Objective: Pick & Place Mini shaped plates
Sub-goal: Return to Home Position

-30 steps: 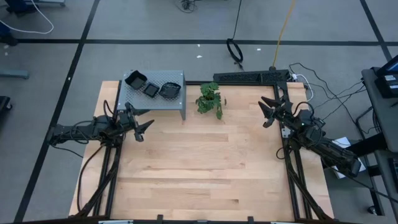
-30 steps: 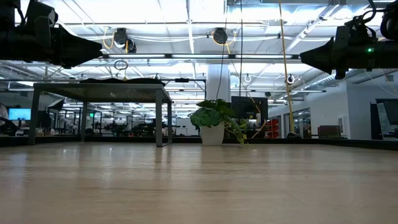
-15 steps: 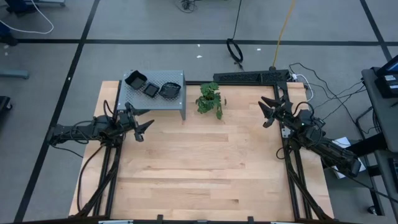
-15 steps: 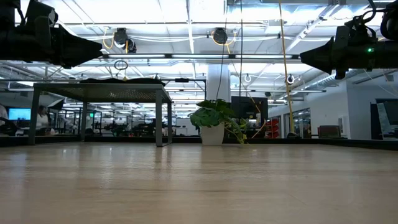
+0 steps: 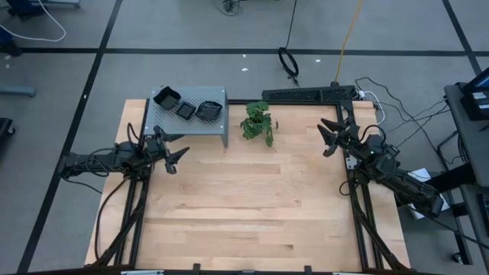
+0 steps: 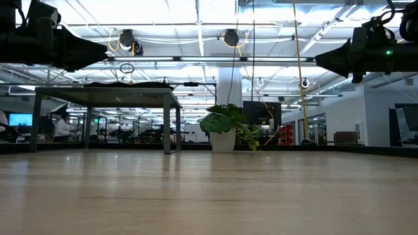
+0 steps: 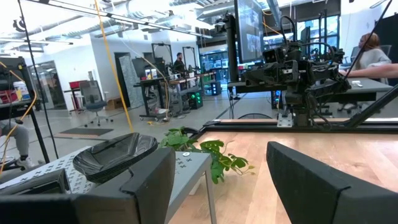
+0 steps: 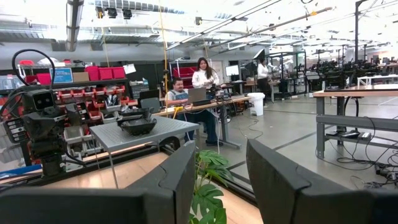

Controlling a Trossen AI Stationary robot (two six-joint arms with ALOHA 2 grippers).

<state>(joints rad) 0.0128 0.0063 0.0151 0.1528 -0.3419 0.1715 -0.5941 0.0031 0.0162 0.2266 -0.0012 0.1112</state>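
Observation:
Three small glossy black plates lie on top of the grey perforated metal box [image 5: 191, 114] at the table's far left: one squarish [image 5: 166, 98], one square [image 5: 186, 110], one roundish [image 5: 208, 111]. The roundish plate [image 7: 118, 154] shows in the left wrist view, and a plate [image 8: 138, 126] in the right wrist view. My left gripper [image 5: 178, 157] hovers open above the table, just near of the box. My right gripper [image 5: 330, 139] hovers open over the table's far right part, pointing left.
A small green potted plant [image 5: 259, 122] stands right of the box, near the far edge. A black bar [image 5: 309, 94] lies along the far edge. Bare wood fills the table's middle and near part [image 5: 244, 206]. People sit at desks in the room beyond.

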